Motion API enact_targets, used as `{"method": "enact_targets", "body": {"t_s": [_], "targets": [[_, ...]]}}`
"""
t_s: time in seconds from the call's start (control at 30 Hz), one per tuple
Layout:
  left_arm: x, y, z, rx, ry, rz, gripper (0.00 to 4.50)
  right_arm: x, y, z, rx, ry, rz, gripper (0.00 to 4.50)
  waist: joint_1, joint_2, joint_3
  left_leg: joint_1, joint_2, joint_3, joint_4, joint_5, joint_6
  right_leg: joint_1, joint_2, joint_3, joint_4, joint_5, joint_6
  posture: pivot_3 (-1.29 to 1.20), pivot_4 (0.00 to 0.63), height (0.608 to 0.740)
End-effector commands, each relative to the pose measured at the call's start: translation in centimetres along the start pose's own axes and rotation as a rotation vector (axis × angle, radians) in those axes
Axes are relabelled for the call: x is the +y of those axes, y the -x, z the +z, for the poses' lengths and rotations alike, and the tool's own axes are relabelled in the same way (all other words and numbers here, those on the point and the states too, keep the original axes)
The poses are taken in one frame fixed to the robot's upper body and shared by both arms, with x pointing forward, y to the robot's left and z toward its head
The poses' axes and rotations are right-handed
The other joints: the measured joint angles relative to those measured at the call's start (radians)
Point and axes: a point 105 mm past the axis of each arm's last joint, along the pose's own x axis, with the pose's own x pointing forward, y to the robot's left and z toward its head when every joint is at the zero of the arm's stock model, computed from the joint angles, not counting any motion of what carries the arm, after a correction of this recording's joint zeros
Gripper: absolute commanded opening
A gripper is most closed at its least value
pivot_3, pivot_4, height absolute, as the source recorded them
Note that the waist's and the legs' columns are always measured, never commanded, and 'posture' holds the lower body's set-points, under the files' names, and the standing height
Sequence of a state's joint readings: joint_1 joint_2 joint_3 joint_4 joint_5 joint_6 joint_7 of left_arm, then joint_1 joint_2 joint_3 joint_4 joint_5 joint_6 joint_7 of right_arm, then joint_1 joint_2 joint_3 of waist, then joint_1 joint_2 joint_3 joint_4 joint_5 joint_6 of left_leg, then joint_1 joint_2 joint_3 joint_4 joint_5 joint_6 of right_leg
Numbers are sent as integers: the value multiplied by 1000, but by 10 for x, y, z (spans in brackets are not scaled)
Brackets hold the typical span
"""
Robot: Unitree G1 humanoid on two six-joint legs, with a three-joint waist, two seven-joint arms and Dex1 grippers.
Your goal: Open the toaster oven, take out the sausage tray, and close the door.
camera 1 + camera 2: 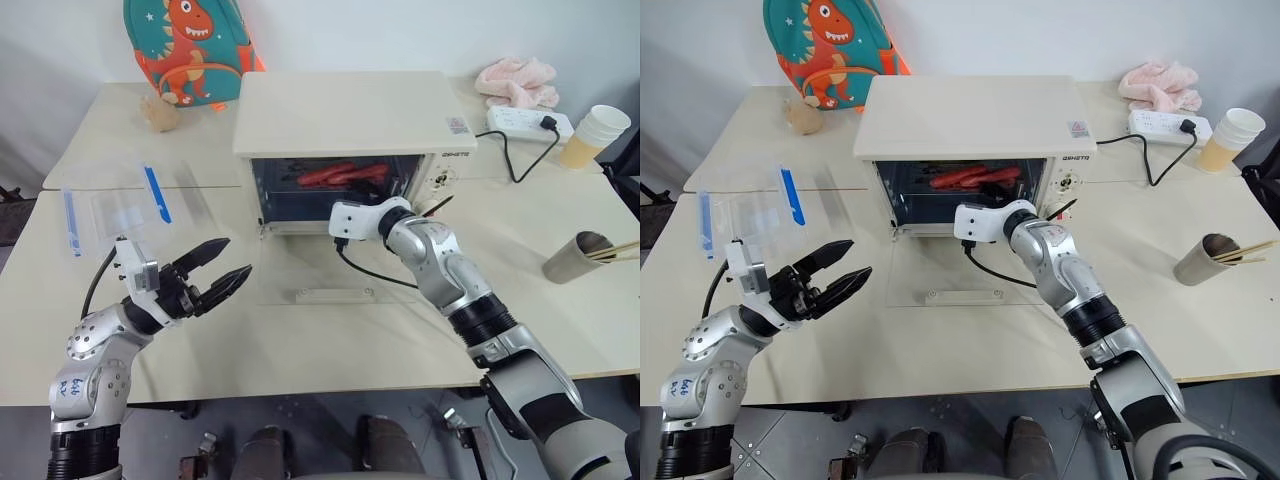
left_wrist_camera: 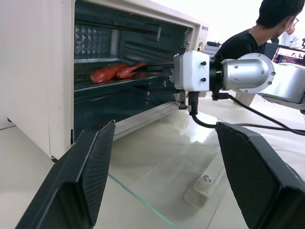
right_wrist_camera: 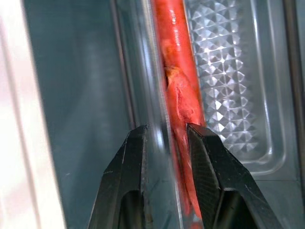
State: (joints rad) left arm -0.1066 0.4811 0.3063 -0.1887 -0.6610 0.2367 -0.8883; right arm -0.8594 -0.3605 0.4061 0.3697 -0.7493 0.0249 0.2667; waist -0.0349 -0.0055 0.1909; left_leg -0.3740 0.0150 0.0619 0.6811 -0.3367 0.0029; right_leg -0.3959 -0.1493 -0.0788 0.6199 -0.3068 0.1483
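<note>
- Two red sausages lie on the sausage tray, a shallow metal pan, sitting on a rack inside the toaster oven.
- The tray's thin raised rim runs between the fingers of the right gripper; the two black ridged pads are still partly open around that rim, one outside the tray, the other inside against a sausage.
- From the head views, the right arm reaches into the oven mouth, its white wrist block just in front of the opening.
- The toaster oven is a cream-white box with a flat top, standing near the middle of the pale table; one knob panel sits on its right face.
- The door is folded down flat on the table, a clear glass pane with a cream bar handle at its near edge.
- The left gripper hovers over the table left of the door, well apart from the oven, its two black tapered fingers spread wide and holding nothing.
- One clear plastic box with blue clips lies left of the oven.
- One dinosaur backpack stands behind the oven; one pink cloth, one white power strip and one stack of paper cups sit at the far right.
- One metal cup holding chopsticks stands by the right edge.
- One person in a dark top appears beyond the oven in the left wrist view.
</note>
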Motion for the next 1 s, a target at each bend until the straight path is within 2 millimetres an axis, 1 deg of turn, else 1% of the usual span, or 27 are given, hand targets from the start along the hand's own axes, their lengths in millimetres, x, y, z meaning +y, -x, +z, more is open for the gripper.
{"method": "enact_targets", "body": {"t_s": [0.03, 0.13, 0.23, 0.3, 0.33, 0.5, 0.67, 0.8, 1.0], "targets": [[-1, -3, 7, -27, -42, -14, 3566, -13, -4, 5, -12, 34, -51, 1294, 0, 0, 0, 0, 0, 0, 0, 0, 0, 0, 0, 0, 0, 0, 0, 0, 150, 740], [-1, -3, 7, -33, -47, -19, 3566, -14, -4, 6, -18, 48, -62, 1294, -1, 0, 0, 0, 0, 0, 0, 0, 0, 0, 0, 0, 0, 0, 0, 0, 150, 740], [-2, -1, 7, -33, -44, -27, 3566, -12, -4, 7, -22, 55, -63, 702, -2, 0, 0, 0, 0, 0, 0, 0, 0, 0, 0, 0, 0, 0, 0, 0, 150, 740], [-3, 1, 7, -29, -40, -36, 3566, -13, -5, 8, -24, 54, -67, 78, -2, 0, 0, 0, 0, 0, 0, 0, 0, 0, 0, 0, 0, 0, 0, 0, 150, 740], [-3, 2, 7, -25, -34, -47, 3566, -15, -5, 9, -26, 58, -76, 31, -2, 0, 0, 0, 0, 0, 0, 0, 0, 0, 0, 0, 0, 0, 0, 0, 150, 740], [-3, 6, 7, -7, -29, -65, 3566, -19, -6, 13, -33, 59, -85, 31, -3, 0, 0, 0, 0, 0, 0, 0, 0, 0, 0, 0, 0, 0, 0, 0, 150, 740], [-1, 4, 5, -9, -29, -61, 3566, -19, -2, 19, -73, 53, -72, 31, -5, 0, 0, 0, 0, 0, -1, 0, 0, 0, 0, 0, 0, 0, 0, 0, 150, 740], [1, 2, 4, -13, -29, -58, 3566, -24, 8, 28, -134, 63, -66, 31, -6, 0, 0, -1, 0, -1, -1, 0, 0, -1, 0, 0, 0, 0, 0, 0, 150, 740], [6, 0, 3, -18, -26, -50, 3566, -20, 29, 31, -158, 76, -29, 31, -12, 0, 0, -1, 0, 0, -3, -1, -1, -2, 0, -1, -1, 0, 0, 0, 150, 740]]}}
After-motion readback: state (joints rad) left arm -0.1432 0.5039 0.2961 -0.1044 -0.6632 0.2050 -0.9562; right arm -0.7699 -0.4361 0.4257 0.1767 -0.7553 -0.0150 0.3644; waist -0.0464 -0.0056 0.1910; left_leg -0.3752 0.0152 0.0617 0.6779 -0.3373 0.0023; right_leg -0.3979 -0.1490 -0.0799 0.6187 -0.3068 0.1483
